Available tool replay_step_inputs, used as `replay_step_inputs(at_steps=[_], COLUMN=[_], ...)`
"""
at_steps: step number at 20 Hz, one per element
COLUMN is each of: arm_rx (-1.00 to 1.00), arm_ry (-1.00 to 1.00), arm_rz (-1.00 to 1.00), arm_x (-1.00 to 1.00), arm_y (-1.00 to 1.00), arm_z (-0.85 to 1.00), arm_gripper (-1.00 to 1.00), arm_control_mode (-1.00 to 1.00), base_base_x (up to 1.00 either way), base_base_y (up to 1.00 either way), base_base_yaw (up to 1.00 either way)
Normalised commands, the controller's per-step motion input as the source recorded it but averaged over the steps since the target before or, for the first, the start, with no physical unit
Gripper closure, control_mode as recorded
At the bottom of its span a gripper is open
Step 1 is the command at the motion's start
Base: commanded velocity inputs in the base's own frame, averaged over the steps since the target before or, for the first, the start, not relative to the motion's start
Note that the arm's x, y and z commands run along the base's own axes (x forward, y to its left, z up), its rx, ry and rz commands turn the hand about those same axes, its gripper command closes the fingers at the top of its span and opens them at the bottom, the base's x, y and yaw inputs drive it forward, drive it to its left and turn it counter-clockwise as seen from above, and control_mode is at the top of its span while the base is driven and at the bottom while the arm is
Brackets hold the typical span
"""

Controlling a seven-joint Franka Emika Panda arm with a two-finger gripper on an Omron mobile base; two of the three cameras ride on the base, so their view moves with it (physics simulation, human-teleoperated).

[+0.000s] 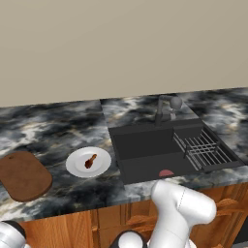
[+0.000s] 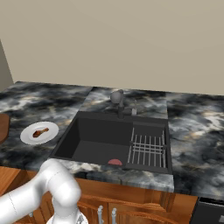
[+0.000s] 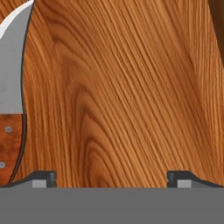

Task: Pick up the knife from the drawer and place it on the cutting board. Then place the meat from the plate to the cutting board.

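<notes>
In the hand view the gripper hangs close over the wooden floor of the drawer with its jaws spread wide and nothing between them, and the knife lies at the left edge, its grey blade above its riveted reddish-brown handle, seemingly just outside the left fingertip. On the marbled counter the meat rests on the plate, the cutting board sits bare just to the plate's left, and a pink-red lump lies in the dark sink to its right.

knife: cut by left edge | cutting board: cut by left edge
</notes>
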Motion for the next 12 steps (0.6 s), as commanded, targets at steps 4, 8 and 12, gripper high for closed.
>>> replay_step_inputs(at_steps=[4,8,12], arm_rx=[0.06,0.09,0.1], arm_ry=[0.0,0.0,0.0], arm_rz=[0.08,0.09,0.09], arm_x=[0.06,0.01,0.01], arm_y=[0.0,0.0,0.0], arm_z=[-0.12,-0.08,-0.03], arm_gripper=[-1.0,-1.0,-1.0], arm_control_mode=[-1.0,-1.0,-1.0], base_base_x=[0.0,0.0,0.0], base_base_y=[0.0,0.0,0.0], base_base_yaw=[0.0,0.0,0.0])
